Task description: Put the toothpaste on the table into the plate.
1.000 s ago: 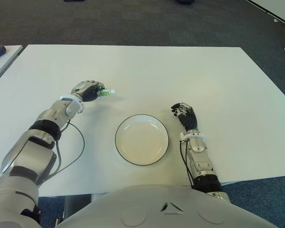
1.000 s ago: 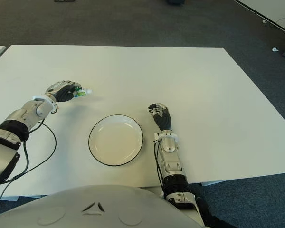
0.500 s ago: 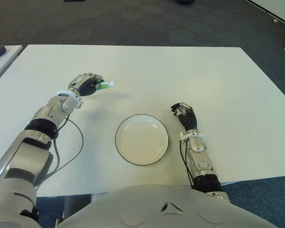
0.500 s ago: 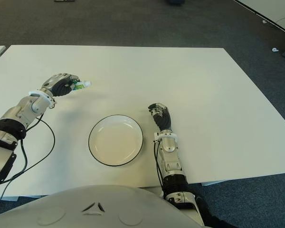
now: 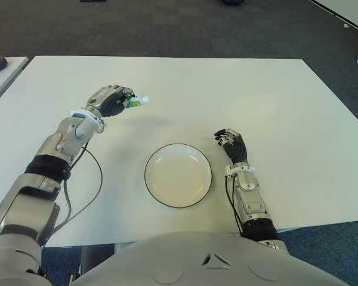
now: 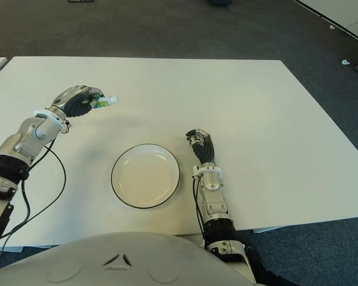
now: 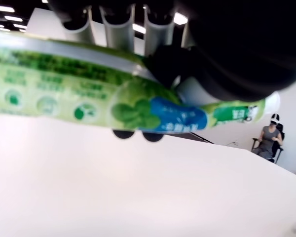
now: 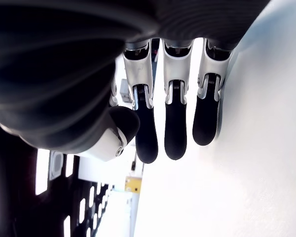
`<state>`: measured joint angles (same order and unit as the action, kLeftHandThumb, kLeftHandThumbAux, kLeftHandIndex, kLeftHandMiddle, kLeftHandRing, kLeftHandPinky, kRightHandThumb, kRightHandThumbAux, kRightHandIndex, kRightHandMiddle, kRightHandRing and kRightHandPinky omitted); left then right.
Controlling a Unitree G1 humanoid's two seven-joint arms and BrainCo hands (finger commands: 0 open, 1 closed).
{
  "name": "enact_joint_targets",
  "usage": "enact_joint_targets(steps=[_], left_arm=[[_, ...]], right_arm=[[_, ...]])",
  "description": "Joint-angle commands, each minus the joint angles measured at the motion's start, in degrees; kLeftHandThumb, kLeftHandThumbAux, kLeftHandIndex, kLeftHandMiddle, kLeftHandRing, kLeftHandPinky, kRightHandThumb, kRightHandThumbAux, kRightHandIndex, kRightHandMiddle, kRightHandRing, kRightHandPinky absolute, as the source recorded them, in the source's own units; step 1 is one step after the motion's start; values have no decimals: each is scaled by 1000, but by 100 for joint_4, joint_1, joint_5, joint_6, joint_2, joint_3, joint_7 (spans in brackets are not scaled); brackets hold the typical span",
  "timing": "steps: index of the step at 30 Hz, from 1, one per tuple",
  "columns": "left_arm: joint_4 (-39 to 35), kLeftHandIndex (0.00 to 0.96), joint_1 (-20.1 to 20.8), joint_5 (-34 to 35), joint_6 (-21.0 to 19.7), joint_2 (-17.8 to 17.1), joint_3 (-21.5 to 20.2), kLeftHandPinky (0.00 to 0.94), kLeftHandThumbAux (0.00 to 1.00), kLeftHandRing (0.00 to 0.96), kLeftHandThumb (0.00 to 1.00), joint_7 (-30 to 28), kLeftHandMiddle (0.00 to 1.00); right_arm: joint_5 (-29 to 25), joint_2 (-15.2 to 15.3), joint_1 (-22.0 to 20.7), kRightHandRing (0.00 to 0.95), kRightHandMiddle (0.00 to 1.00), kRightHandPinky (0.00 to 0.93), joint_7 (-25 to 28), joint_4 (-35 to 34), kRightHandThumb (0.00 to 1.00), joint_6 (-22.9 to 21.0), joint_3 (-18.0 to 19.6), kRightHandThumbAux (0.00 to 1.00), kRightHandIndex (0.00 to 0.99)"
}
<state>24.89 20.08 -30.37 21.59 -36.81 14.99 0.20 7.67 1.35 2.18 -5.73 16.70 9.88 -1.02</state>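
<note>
Nearest me sits the plate (image 5: 178,174) on the worktop (image 5: 274,95), empty; my right hand (image 5: 231,143) shows just to its right, fingers loosely curled around nothing. Farther out on my left, my left hand (image 5: 110,100) is clenched around the toothpaste (image 5: 136,102), lifted off the worktop with its white cap toward the middle. I judge the carry needs a level sweep over the rim, then a low release. The tube's green label print is unreadable

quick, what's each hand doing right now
Left hand: closed on the toothpaste, held above the table.
Right hand: fingers relaxed, holding nothing, right of the plate.
</note>
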Motion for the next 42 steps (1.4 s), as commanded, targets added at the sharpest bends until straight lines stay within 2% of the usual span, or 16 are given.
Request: enact_joint_targets(steps=[1, 9, 12, 18, 24, 30, 42], left_arm=[[-1194, 424, -596, 168, -126, 17, -79, 809, 666, 831, 848, -432, 581], [-2175, 424, -1116, 326, 20, 175, 35, 793, 666, 822, 848, -870, 575], [-2360, 425, -1189, 379, 74, 242, 84, 796, 666, 819, 848, -1028, 574], [-2736, 426, -1350, 580, 435, 271, 224, 828, 666, 827, 848, -1426, 577], [-2790, 427, -1406, 650, 666, 250, 374, 824, 666, 827, 848, -1840, 582], [-2741, 429, -1298, 472, 829, 258, 616, 818, 666, 823, 847, -2181, 587], [-2162, 430, -1073, -51, 1356, 400, 1147, 849, 667, 851, 846, -2255, 591]], right_arm=[[-16, -14, -2, 408, 441, 409, -21, 86, 716, -114, 8, 734, 421], [-6, -16, -38, 400, 432, 404, -13, 136, 716, -169, 0, 734, 420], [-9, -17, -50, 401, 432, 409, -5, 161, 716, -140, -6, 735, 420], [-20, -16, -47, 408, 439, 416, 32, 155, 715, -52, -32, 734, 420], [-19, -10, -26, 418, 445, 428, 48, 137, 714, 50, -50, 734, 421], [-36, 1, -17, 426, 449, 436, 68, 147, 714, 106, -34, 734, 421], [-23, 22, -11, 427, 449, 430, 66, 161, 714, 126, -12, 733, 421]])
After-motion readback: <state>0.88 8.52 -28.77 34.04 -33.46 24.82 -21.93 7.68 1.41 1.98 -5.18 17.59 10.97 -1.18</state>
